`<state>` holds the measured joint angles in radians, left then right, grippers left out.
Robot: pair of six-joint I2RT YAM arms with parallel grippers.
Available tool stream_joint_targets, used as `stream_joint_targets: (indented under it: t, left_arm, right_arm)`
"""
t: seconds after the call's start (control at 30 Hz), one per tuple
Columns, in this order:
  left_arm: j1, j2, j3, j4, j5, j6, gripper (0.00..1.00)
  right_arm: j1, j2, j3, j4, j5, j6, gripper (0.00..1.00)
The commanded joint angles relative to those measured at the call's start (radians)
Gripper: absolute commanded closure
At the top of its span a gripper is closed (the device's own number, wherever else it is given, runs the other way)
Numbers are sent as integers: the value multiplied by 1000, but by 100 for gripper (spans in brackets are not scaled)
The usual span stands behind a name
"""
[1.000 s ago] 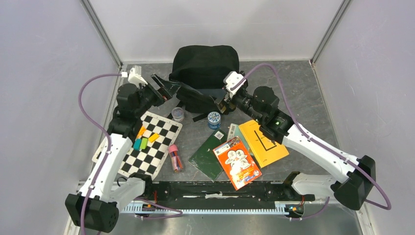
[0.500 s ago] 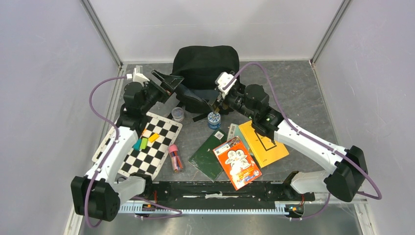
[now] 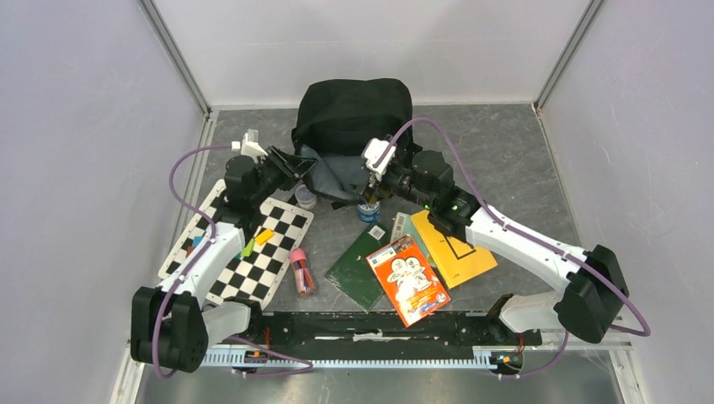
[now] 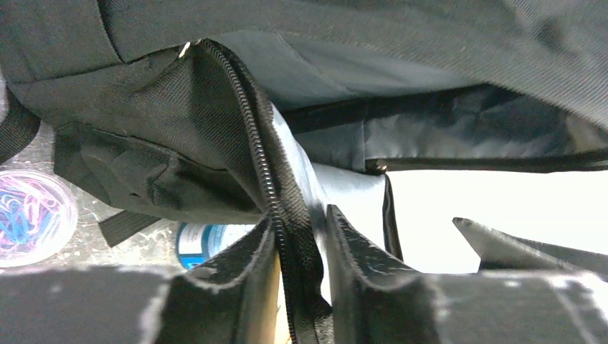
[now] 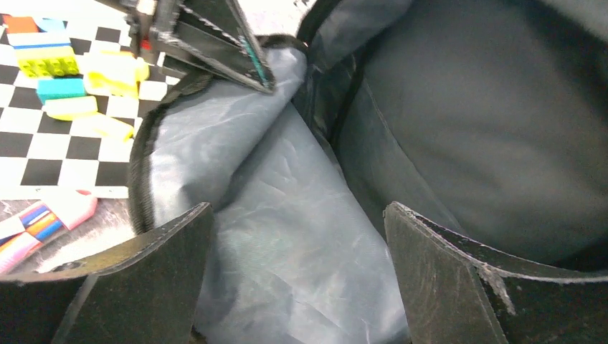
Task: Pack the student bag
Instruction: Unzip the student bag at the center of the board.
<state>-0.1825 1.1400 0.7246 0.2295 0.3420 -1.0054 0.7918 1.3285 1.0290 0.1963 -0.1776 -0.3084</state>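
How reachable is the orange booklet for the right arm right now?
Probably yes: the right hand is open and empty, and the orange booklet lies uncovered, close beside that arm. It would only need to back away from the student bag.

Nothing readable (print seemingly too small).

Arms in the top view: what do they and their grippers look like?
Left arm and right arm: white links, black joints, a looping purple cable each. Left gripper and right gripper: flat black tapered fingers, scuffed edges.
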Motion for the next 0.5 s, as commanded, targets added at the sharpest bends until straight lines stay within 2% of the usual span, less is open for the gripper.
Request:
stream_joint_targets:
  t: [0.0, 0.07, 0.17, 0.3, 0.33, 0.4, 0.47]
  left_arm:
    - [3, -27, -91, 227, 82, 140, 71]
    - [3, -38, -139, 305, 93, 190, 73]
    - [3, -53, -198, 412, 81, 228, 83]
    - [4, -64, -223, 410, 44, 264, 83]
    - [5, -69, -222, 396, 34, 274, 80]
    - [5, -83, -209, 330, 12, 303, 60]
    - [6, -96, -190, 265, -6, 334, 50]
  right_arm:
    - [0, -40, -26, -2, 148, 33, 4]
    - [0, -58, -24, -14, 206, 60, 2]
    - [-2, -84, -6, -53, 262, 92, 2]
    - [-26, -115, 21, -159, 298, 135, 2]
    - [-50, -123, 24, -189, 296, 156, 2]
    - [-110, -144, 20, -273, 259, 193, 2]
    - [-196, -174, -5, -329, 200, 231, 2]
